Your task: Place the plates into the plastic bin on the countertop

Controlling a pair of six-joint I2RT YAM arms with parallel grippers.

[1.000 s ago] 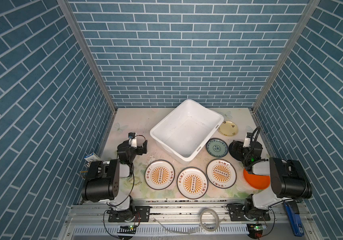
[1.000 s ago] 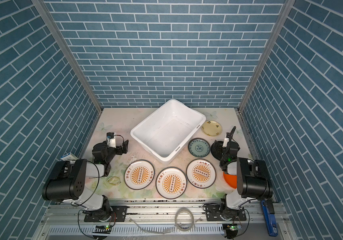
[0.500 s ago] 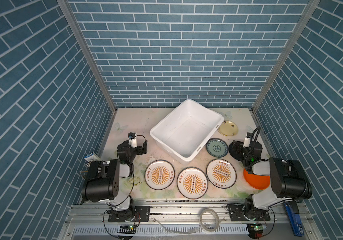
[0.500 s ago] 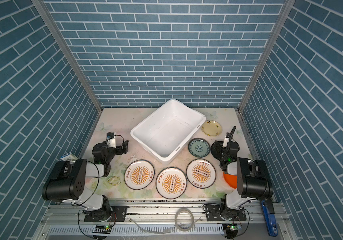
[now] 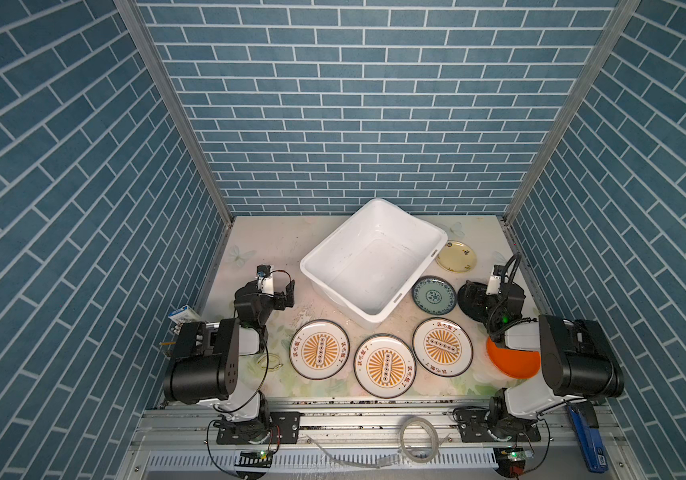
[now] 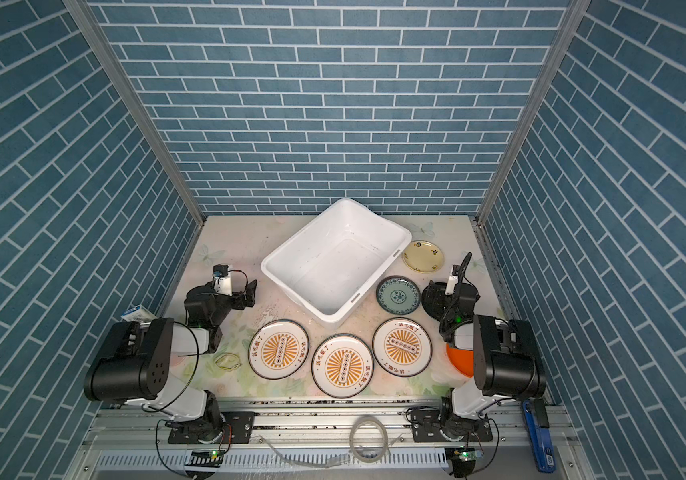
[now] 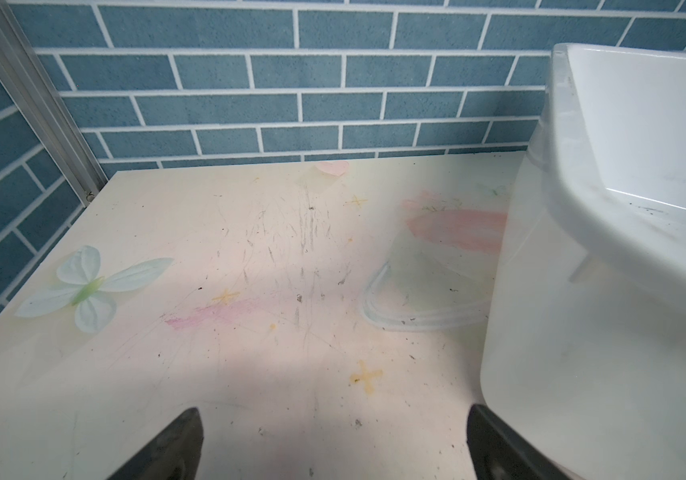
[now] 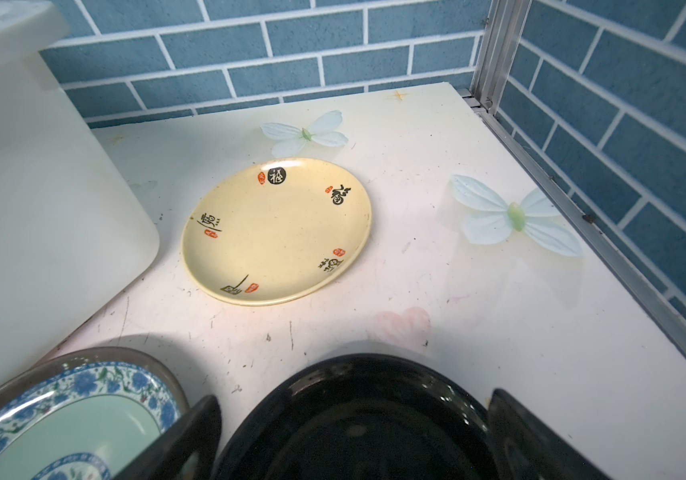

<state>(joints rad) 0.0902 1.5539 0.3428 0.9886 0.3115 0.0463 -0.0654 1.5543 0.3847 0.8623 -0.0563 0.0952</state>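
The big white bin (image 5: 372, 259) is sitting empty in the middle of the table (image 5: 266, 241), turned at a slant. No plate is lying in it, so the job is looking not yet begun.

All 7 plates are lying flat on the table. 3 big plates with orange sun rays are sitting in a row near the front: the left one (image 5: 319, 349), the middle one (image 5: 385, 365) and the right one (image 5: 443, 347). The teal plate (image 5: 433, 295) is lying just beside the bin. The yellow plate (image 8: 277, 230) is sitting near the bin's far corner. The orange plate (image 5: 509, 363) is peeking out from under the right arm.

The right gripper (image 8: 356, 440) is hanging over the black plate (image 8: 374, 424) with its jaws wide apart, holding nothing. The left gripper (image 7: 333, 444) is hanging over bare table beside the bin, also wide and holding nothing.

All 7 plates are waiting to go in. The black one is looking like the likely first pick.
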